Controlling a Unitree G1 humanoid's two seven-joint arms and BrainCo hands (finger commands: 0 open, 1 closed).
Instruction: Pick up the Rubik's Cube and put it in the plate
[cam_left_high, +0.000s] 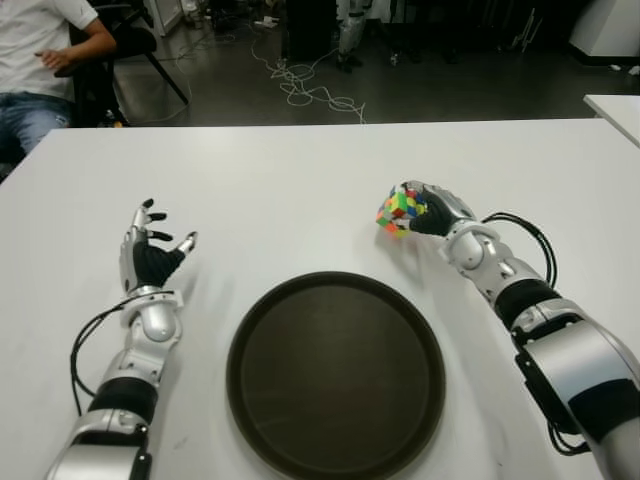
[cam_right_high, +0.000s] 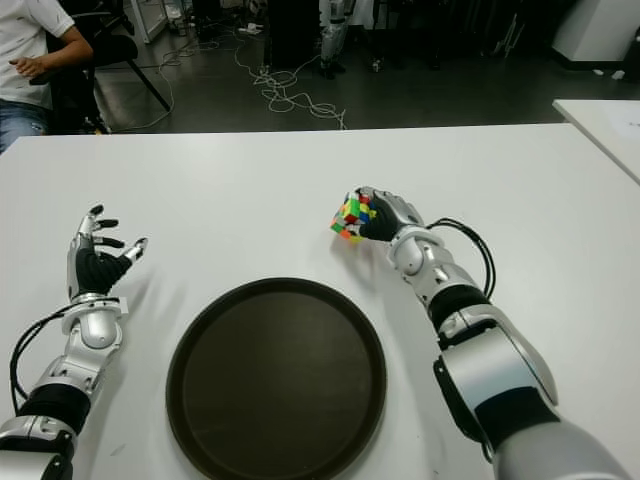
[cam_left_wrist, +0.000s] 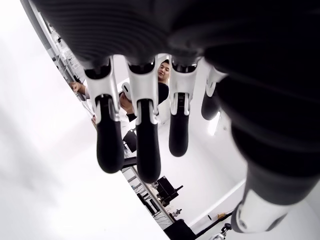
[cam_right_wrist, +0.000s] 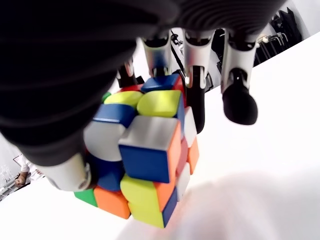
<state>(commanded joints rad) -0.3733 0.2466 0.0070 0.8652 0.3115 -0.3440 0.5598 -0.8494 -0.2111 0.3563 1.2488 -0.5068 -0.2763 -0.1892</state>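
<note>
Multicoloured Rubik's Cube (cam_left_high: 398, 211) gripped in right hand (cam_left_high: 432, 210), beyond the plate (cam_left_high: 335, 372), not over it. Carry and drop remain. Left hand (cam_left_high: 148, 250) spread empty, left of plate.

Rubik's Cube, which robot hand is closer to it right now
Right. The right robot hand is closed around the Rubik's Cube, beyond the plate's far right edge. The left robot hand is open, far across the table, left of the plate.

Even overhead light; white table (cam_left_high: 300, 180) bright, soft shadows under plate (cam_left_high: 336, 375) and arms. Background floor dim. Wrist views: near fingers (cam_left_wrist: 110, 145) blurred, table glaring, cube (cam_right_wrist: 145, 150) sharp.
</note>
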